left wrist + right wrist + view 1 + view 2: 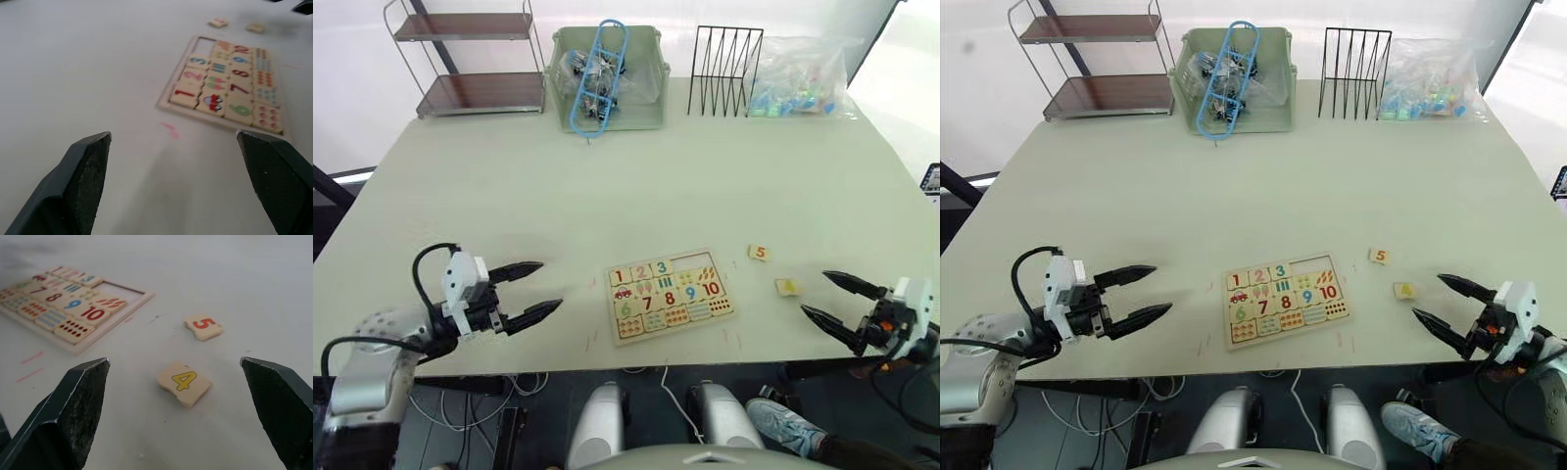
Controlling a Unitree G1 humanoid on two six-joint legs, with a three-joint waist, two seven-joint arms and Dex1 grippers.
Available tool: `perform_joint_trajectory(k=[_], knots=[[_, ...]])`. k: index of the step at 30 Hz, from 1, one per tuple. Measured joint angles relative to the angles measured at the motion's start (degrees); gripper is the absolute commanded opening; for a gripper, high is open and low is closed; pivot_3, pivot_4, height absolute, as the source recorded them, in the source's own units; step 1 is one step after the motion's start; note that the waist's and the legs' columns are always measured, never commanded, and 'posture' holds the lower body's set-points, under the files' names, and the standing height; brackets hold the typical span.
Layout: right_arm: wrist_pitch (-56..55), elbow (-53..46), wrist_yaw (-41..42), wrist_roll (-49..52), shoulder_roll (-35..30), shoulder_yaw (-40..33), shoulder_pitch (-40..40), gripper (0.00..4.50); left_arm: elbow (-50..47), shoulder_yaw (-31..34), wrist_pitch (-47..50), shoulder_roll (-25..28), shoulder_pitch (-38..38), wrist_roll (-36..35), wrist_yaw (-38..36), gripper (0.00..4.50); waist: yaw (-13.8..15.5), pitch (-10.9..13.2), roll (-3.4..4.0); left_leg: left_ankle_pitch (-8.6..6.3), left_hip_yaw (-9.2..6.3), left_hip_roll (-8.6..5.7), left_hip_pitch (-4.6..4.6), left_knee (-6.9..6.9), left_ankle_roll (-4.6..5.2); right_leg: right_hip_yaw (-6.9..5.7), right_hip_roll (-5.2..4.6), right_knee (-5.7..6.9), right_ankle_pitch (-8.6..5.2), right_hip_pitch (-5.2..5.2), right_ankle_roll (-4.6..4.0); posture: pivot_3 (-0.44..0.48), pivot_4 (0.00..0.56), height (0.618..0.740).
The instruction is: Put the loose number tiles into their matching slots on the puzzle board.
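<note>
Wooden puzzle board (671,295) lies lengthwise left-to-right, slightly skewed.

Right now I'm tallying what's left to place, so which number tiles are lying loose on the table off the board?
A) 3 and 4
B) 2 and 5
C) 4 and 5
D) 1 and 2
C: the 4 tile and the 5 tile lie on the table beside the board, near the right hand, while 1, 2 and 3 already sit in the board's top row.

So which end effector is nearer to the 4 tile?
Right. The right end effector is open just beside the 4 tile; the left end effector is across the board, far away.
</note>
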Motion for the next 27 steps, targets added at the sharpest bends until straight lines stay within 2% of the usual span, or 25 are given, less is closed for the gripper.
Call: perform_joint_trajectory(k=[8,11,16,23,27], knots=[[-0.8,6.5,4.5,-3.4,-4.3,2.5,-5.7,4.5,6.9,-1.5,-0.9,3.6,-5.2,-4.5,-13.9,4.35,0.0,0.0,0.0,0.0,0.0,0.0,0.01,0.01,0.0,0.0,0.01,0.02,0.0,-0.01,0.01,0.0,0.15,0.74],[-1.5,8.4,7.1,-5.1,-6.0,4.4,-9.1,4.5,9.4,-5.7,-3.8,6.8,-7.1,-6.2,-14.5,4.35,-0.1,0.0,0.0,0.0,-0.02,0.01,0.01,-0.01,0.0,-0.01,0.01,0.02,0.01,-0.02,0.03,0.0,0.15,0.74],[-3.4,11.8,11.3,-7.7,-6.7,8.6,-13.7,4.5,11.1,-10.6,-7.0,8.7,-9.6,-8.2,-14.5,4.35,-0.1,0.0,0.01,0.0,-0.01,0.01,-0.01,0.0,0.0,0.0,0.01,0.03,0.02,-0.02,0.03,0.0,0.15,0.74],[-7.0,19.2,18.4,-11.5,-7.6,14.5,-22.3,4.5,11.7,-14.4,-8.8,9.2,-12.0,-9.8,-14.5,4.35,-0.1,0.1,0.06,0.0,-0.01,0.01,-0.01,0.0,0.0,0.0,0.03,0.05,0.12,-0.04,0.2,0.0,0.15,0.74],[-9.5,23.4,20.6,-13.8,-7.7,17.0,-25.9,4.5,11.6,-14.4,-8.9,9.2,-12.3,-10.4,-14.5,4.35,-0.1,0.1,0.11,0.0,0.01,0.01,-0.02,0.0,0.01,0.01,0.03,0.04,0.13,-0.05,0.22,0.0,0.15,0.74]])
